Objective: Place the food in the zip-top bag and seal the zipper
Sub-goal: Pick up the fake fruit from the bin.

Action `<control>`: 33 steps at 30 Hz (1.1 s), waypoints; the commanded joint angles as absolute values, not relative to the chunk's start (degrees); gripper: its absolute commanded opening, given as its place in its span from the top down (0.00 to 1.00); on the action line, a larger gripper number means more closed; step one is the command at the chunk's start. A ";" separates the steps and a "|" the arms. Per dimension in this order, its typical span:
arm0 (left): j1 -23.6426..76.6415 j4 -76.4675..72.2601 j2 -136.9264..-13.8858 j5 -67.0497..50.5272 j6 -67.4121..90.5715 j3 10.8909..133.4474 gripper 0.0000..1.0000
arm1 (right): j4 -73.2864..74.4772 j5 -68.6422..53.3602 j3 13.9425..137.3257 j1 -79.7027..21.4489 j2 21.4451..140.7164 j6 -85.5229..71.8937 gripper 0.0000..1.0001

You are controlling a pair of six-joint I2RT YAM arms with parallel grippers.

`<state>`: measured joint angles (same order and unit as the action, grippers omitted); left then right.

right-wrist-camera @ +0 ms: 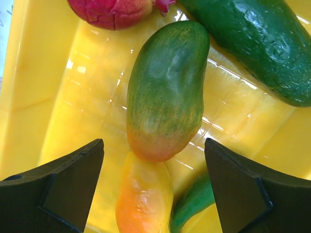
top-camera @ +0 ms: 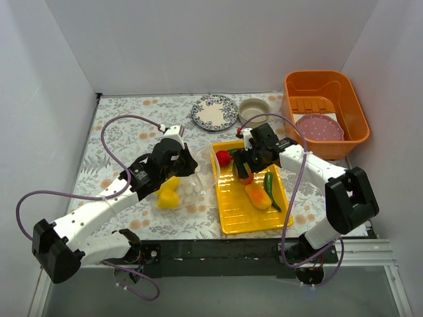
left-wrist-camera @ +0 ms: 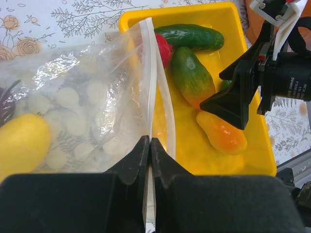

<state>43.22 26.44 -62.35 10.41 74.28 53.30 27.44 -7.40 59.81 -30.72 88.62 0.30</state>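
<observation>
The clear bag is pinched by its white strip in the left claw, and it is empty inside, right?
Not empty. The left gripper does pinch the bag by its white strip, but a yellow fruit lies inside it, as the left wrist view shows.

White walls (top-camera: pixel 198 39) are enclosing a table (top-camera: pixel 198 228) on three sides; a floral cloth (top-camera: pixel 125 129) is covering it under even light.

Right wrist: cucumber (right-wrist-camera: pixel 262 43) is cut by the right edge, red fruit (right-wrist-camera: pixel 116 9) by the top edge, chili (right-wrist-camera: pixel 194 199) is half covered lower right. Left wrist: purple piece (left-wrist-camera: pixel 6 104) is cropped at left.
</observation>
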 commanded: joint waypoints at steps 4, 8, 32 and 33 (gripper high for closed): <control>42.98 26.01 -62.32 10.02 72.51 56.34 1.00 | 24.34 -8.16 62.04 -30.76 91.66 -2.11 0.10; 42.98 26.63 -61.61 11.25 72.51 55.99 1.00 | 24.35 -8.44 62.67 -30.76 93.60 -1.76 0.13; 42.98 26.98 -60.56 11.08 72.77 54.93 1.00 | 24.87 -10.19 61.61 -30.76 92.56 -3.07 0.43; 42.98 26.98 -60.47 11.25 72.77 54.84 1.00 | 25.05 -10.28 61.52 -30.76 91.85 -3.34 0.43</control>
